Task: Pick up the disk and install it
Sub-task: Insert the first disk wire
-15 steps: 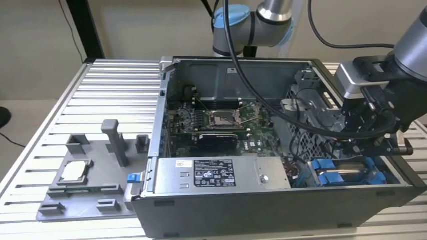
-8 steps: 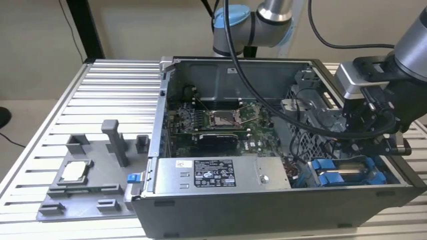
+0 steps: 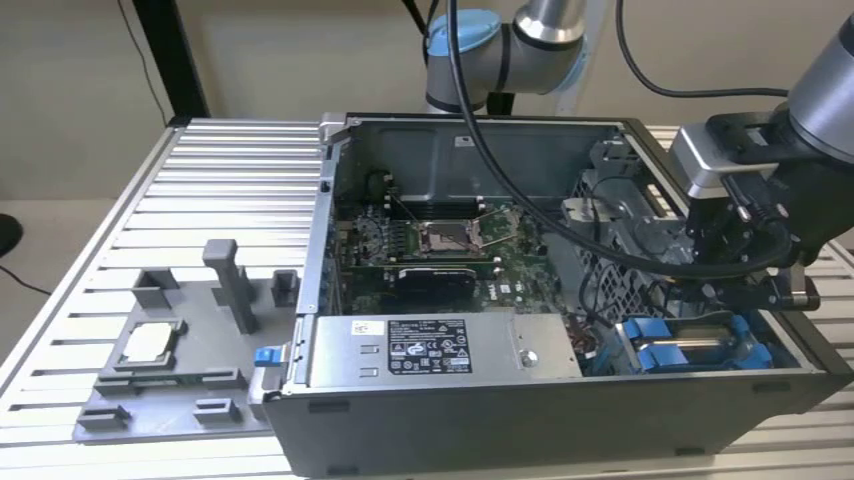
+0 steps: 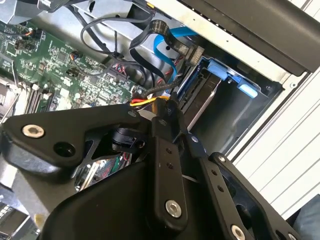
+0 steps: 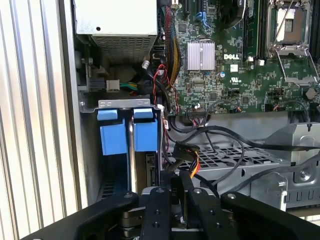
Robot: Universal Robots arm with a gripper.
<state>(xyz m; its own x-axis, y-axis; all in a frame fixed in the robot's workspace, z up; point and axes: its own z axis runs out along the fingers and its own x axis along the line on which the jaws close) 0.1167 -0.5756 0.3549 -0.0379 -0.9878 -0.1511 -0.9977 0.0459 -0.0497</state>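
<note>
In the exterior view, the claw [image 3: 741, 300] hangs just over the disk [image 3: 674, 350], which sits in the case's [image 3: 534, 425] corner slot. In the second wrist view, the claw [image 4: 169, 107] is pressed together beside wires [image 4: 145, 101]. In the first wrist view, the slot's walls hug the disk [image 5: 146, 136] closely.

The exterior view looks down from high up, over the nearest wall of the open grey metal computer case [image 3: 534, 420]. It is wide enough to take in the ribbed aluminium table [image 3: 214, 190] beneath. Both wrist views sit close above the case's inside and look down past the black gripper [image 5: 179, 186]. The second wrist view looks at a slant. All three views share the green motherboard [image 3: 400, 235] and the blue plastic drive brackets [image 3: 681, 345] in the case's near corner on the exterior view's right.
</note>
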